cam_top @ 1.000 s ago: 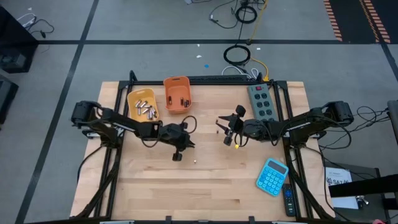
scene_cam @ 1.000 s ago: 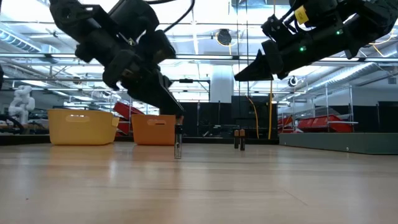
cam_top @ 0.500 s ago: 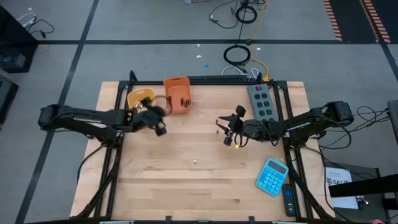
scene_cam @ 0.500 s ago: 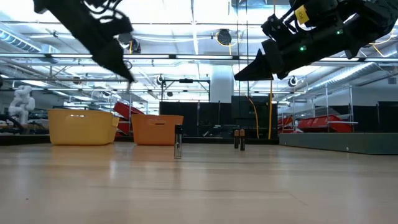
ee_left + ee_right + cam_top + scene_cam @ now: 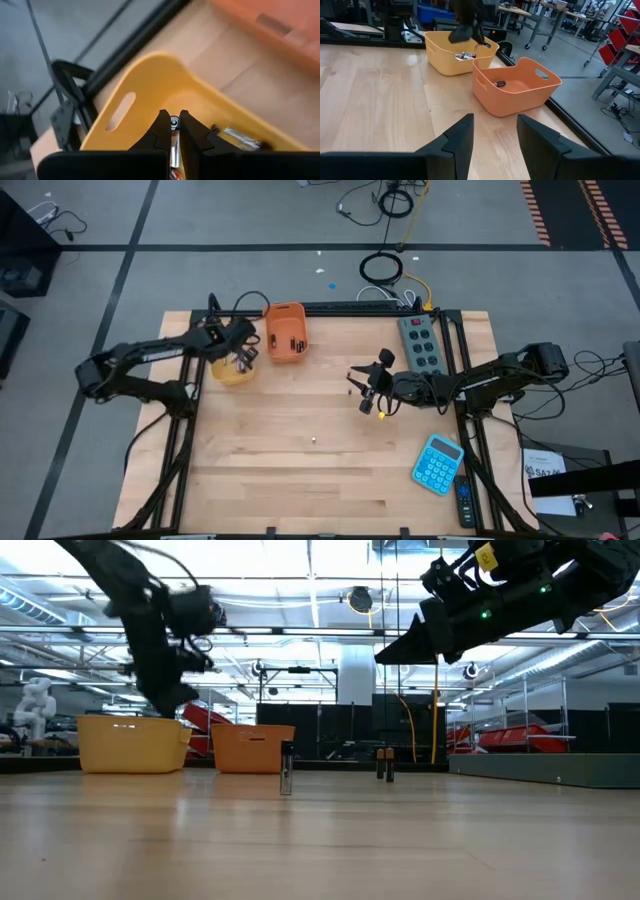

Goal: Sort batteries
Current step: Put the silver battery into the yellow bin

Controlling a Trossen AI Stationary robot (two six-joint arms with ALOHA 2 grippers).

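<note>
My left gripper [image 5: 241, 357] hangs over the yellow bin [image 5: 222, 369] at the table's far left, shut on a silvery battery [image 5: 174, 122]. Several silvery batteries [image 5: 465, 55] lie in that bin. The orange bin [image 5: 285, 332] beside it holds dark batteries [image 5: 500, 83]. One battery [image 5: 286, 768] stands upright on the table's middle, also a speck in the high view [image 5: 314, 440]. Two dark batteries [image 5: 384, 764] stand farther back. My right gripper [image 5: 495, 140] hovers open above the table's middle right [image 5: 366, 388]. My left gripper pinches one silvery battery between its two fingertips [image 5: 162, 131], with the battery's round end [image 5: 174, 121] showing in the narrow gap. The fingers point down, slanting into the yellow bin. The battery is lifted clear of the bin's floor.
A grey power strip [image 5: 420, 343] lies at the far right. A blue calculator [image 5: 437, 463] and a dark remote [image 5: 466, 502] sit near the right front corner. Black frame rails [image 5: 180, 440] run along the table's sides. Bare wood spreads across the near half.
My left gripper has risen from the table's middle, beside the standing battery, and swung toward the far left edge until it hangs over the yellow bin. The standing battery has stayed where it was.
</note>
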